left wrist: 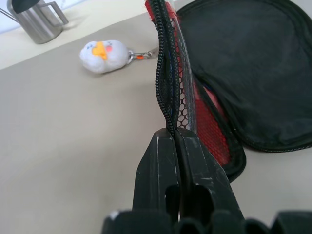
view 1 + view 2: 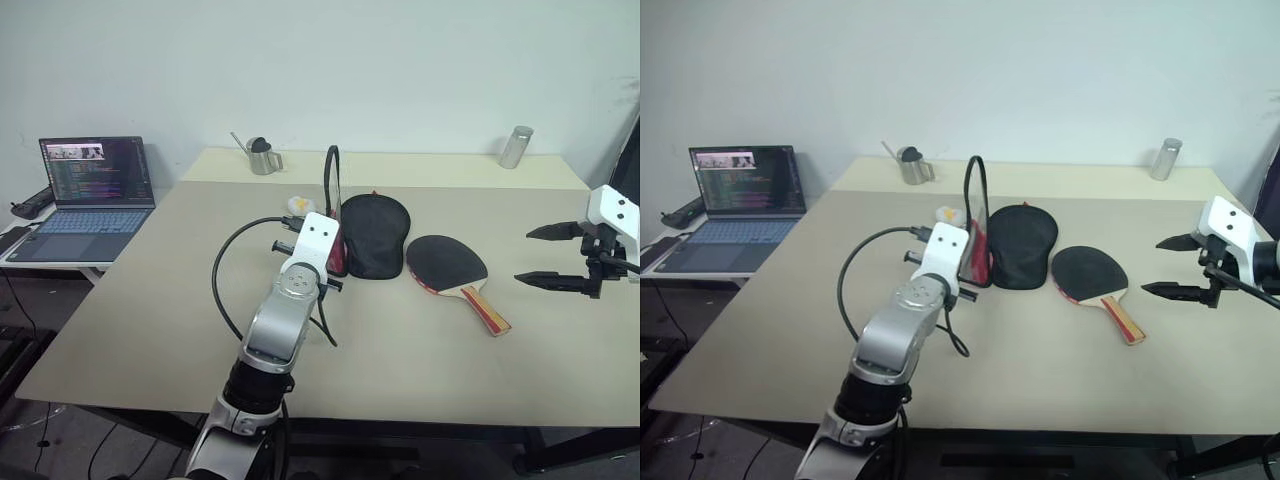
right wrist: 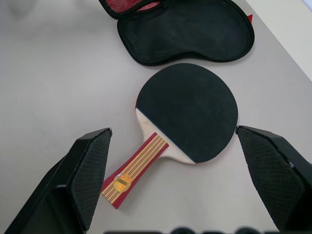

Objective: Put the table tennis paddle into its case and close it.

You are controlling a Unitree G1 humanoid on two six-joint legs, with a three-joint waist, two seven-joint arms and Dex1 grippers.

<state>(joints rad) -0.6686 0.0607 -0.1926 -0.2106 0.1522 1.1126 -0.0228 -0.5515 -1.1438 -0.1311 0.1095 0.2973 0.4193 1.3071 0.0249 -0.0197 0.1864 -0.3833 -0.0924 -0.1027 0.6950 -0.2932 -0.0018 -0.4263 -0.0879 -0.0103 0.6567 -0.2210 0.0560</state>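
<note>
On the table [image 2: 150, 290], far left: laptop [image 2: 92, 196]. Left gripper [image 1: 176, 141] pinched shut on raised zipper edge of open case [image 2: 375, 235], duck charm [image 1: 104, 55] just beyond. Paddle [image 2: 452, 272] flat between grippers, beside case. Right gripper [image 2: 545, 256] spread wide, empty, hovering right of paddle.

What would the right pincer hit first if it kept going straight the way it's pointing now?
Most likely the table tennis paddle: it lies centred ahead of the open right pincer, flat on the table, with nothing in between. Depth is hard to judge.
</note>
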